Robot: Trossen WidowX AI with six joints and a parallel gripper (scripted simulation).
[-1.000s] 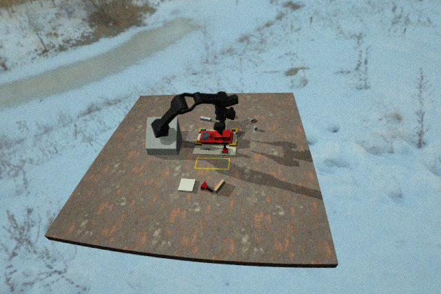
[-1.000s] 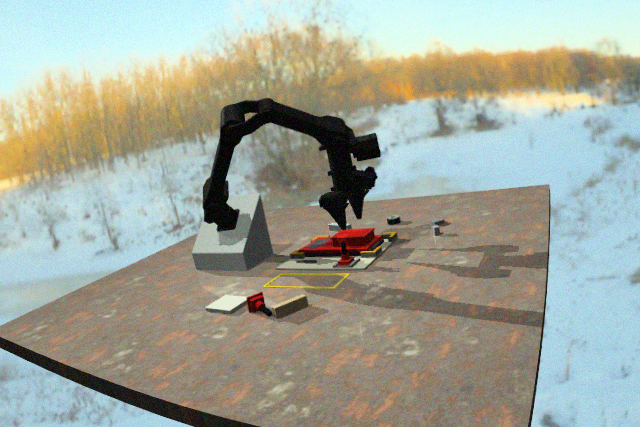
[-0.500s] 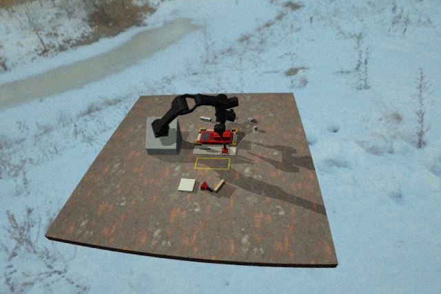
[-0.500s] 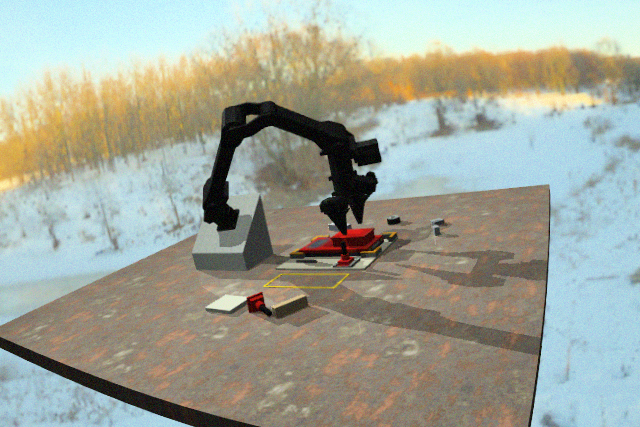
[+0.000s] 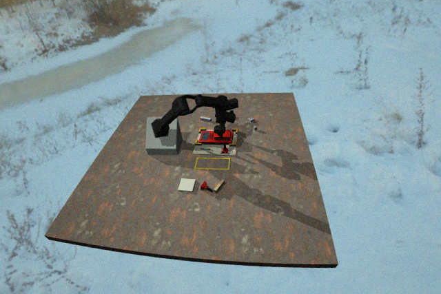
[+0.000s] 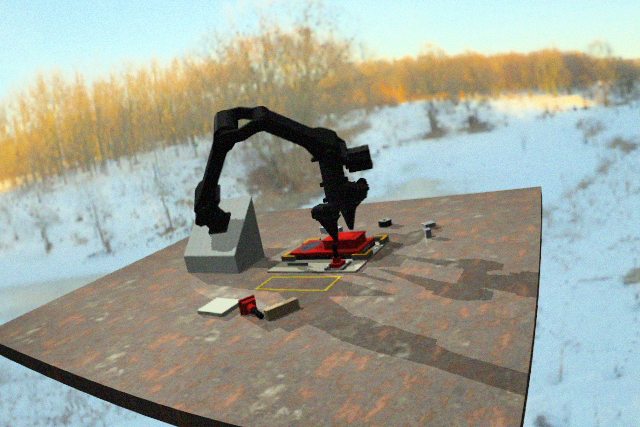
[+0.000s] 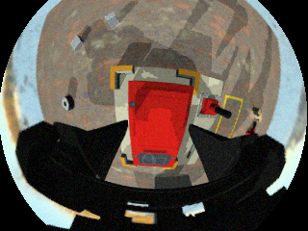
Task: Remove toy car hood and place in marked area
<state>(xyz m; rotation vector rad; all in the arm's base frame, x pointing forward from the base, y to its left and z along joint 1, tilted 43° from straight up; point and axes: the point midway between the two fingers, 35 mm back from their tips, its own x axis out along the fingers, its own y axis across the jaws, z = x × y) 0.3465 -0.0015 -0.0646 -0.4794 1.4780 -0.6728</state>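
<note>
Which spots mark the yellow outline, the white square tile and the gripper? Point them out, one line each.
Yellow outline point(image 5: 212, 158) point(image 6: 298, 276) point(image 7: 234, 96): top, exterior and wrist views, on its border.
White square tile point(image 5: 186, 184) point(image 6: 218, 306): top and exterior views, mid-face.
Gripper point(image 6: 342, 231): exterior view, midway between its fingertips.
</note>
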